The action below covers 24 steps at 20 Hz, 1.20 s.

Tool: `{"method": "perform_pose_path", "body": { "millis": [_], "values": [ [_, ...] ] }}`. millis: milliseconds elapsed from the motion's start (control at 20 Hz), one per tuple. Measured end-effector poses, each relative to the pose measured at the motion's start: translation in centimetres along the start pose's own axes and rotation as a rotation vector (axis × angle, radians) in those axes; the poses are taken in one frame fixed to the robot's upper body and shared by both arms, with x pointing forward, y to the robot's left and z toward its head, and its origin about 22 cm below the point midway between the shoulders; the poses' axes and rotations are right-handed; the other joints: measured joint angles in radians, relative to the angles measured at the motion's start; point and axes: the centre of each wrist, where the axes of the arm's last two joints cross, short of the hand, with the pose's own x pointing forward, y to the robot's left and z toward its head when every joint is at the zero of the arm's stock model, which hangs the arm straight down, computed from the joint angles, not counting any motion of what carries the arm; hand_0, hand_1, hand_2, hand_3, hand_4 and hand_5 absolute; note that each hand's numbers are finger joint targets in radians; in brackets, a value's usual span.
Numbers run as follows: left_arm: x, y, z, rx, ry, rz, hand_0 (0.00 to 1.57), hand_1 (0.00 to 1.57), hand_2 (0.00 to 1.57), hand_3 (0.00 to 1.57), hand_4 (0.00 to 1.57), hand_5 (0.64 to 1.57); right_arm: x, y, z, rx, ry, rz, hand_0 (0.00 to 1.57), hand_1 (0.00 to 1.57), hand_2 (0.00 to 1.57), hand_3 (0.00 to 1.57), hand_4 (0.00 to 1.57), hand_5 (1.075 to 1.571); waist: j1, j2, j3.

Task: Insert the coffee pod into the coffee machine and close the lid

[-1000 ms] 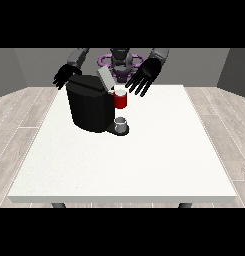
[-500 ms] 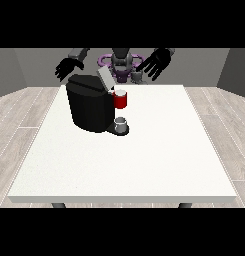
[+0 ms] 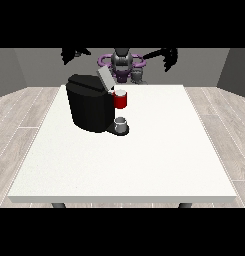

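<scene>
The black coffee machine (image 3: pixel 90 106) stands on the white table's (image 3: pixel 144 155) left half, its grey lid (image 3: pixel 104 77) tilted up and open. A red thing at the machine (image 3: pixel 121 100) sits at its front. On the machine's base rests a small grey cup-like thing (image 3: pixel 121 123). Another small grey thing (image 3: pixel 138 75) beyond the table's far edge is part of the robot's body. The hand at the view's left (image 3: pixel 74 53) and the hand at the view's right (image 3: pixel 168 56) are raised high above the far edge, fingers spread, holding nothing.
The robot's torso (image 3: pixel 122 62) is behind the table's far edge. White tabletop stretches right of and in front of the machine. The floor around the table is grey planks.
Both hands have risen and spread apart, moving up and away from the machine's top. The machine, its lid and the grey cup-like thing have not moved.
</scene>
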Motion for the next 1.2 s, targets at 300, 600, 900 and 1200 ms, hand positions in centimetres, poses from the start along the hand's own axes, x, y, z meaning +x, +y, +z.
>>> {"method": "perform_pose_path", "body": {
  "millis": [300,600,900,1200],
  "values": [
    [-2.8,-1.3,2.0,0.015,0.029,0.135,0.00,0.00,0.00,0.00,0.00,1.571,2.7,-0.1,-1.2,0.074,-0.037,0.004,0.00,0.00,0.00,0.00,0.00,1.571,0.055,-0.026,0.0003],
    [-3.8,-2.6,3.3,-0.018,0.029,0.241,0.00,0.00,0.00,0.00,0.14,1.571,2.9,0.3,-1.9,0.116,-0.034,0.053,0.00,0.00,0.00,0.00,0.24,1.571,0.138,-0.042,0.0008],
    [-4.3,-3.8,5.1,-0.014,0.011,0.289,0.00,0.00,0.00,0.00,0.20,1.571,3.7,1.4,-3.1,0.152,-0.045,0.088,0.00,0.00,0.00,0.00,0.00,1.571,0.174,-0.016,0.0008],
    [-3.1,-3.3,6.2,-0.004,-0.038,0.301,0.00,0.00,0.00,0.00,0.00,1.571,3.0,1.5,-4.2,0.157,-0.058,0.064,0.00,0.00,0.00,0.00,0.00,1.571,0.194,0.045,0.0008]
  ]
}}
